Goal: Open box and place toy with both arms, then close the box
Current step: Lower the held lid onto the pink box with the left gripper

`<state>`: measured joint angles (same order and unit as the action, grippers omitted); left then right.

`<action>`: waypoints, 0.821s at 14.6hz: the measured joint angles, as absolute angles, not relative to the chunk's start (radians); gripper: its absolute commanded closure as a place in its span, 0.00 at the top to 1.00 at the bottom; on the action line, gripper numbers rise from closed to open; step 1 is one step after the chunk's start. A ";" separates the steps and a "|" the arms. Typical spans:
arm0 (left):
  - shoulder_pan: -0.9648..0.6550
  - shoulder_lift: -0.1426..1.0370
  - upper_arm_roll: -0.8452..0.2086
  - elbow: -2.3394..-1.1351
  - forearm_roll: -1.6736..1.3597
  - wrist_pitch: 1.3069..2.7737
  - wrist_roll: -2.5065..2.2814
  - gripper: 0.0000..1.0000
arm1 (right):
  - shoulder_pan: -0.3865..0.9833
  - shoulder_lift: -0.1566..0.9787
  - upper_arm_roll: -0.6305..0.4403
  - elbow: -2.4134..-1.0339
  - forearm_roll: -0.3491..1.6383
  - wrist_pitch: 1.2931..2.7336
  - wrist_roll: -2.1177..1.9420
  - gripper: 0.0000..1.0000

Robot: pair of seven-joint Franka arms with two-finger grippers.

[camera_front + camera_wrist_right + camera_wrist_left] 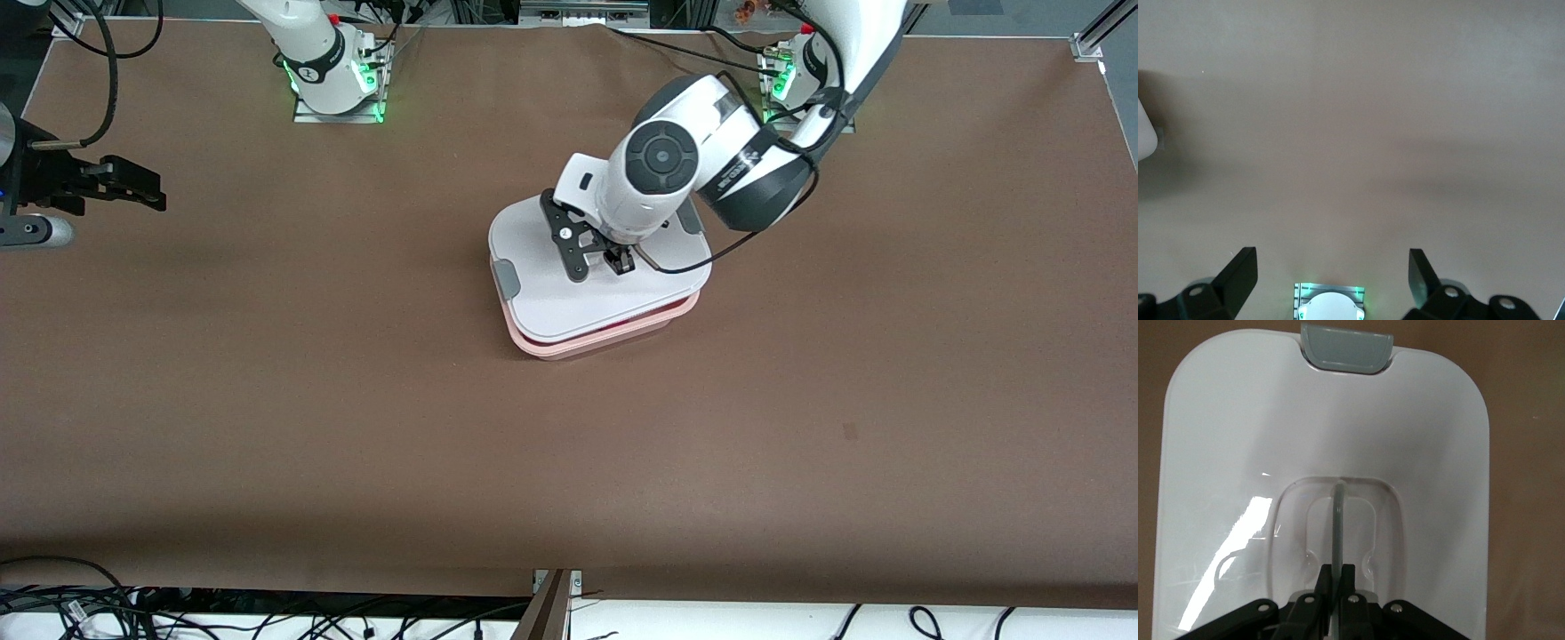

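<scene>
Front view: box (597, 289) sits mid-table, white lid (569, 293) slightly skewed over the pale pink base (613, 336), so prob not seated yet. Left gripper (618, 260) is down on the lid's centre. Right gripper (124, 182) waits over bare table at the right arm's end. Toy not visible; a dark red strip under the lid edge may be it, inside.

Left wrist view: left gripper's fingers (1328, 583) pinch shut on the thin clear handle (1338, 527) standing in the recessed centre. Lid (1225, 453) is glossy, smooth, rounded-rect hard plastic w/ a grey clip (1346, 350) at one end. Likely light & stiff but slippery; the handle rib is the only good hold, clips need pressing.

Right wrist view: right gripper's fingers (1238, 273) spread wide, nothing between them, matte brown table (1351, 133) below
</scene>
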<state>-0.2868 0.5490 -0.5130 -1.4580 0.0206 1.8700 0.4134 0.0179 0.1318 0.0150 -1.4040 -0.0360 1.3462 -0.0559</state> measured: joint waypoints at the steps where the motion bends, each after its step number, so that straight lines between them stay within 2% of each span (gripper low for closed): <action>1: -0.287 0.562 -0.512 -1.461 0.028 1.891 0.413 0.00 | 0.018 0.132 0.015 -1.404 -0.036 1.339 -0.060 1.00; 5: -0.301 0.627 -0.509 -1.465 0.031 1.982 0.415 0.00 | 0.017 0.132 0.008 -1.405 -0.042 1.328 -0.102 1.00; 12: -0.306 0.626 -0.510 -1.465 0.057 1.979 0.463 0.00 | 0.016 0.142 0.000 -1.408 -0.056 1.329 -0.111 1.00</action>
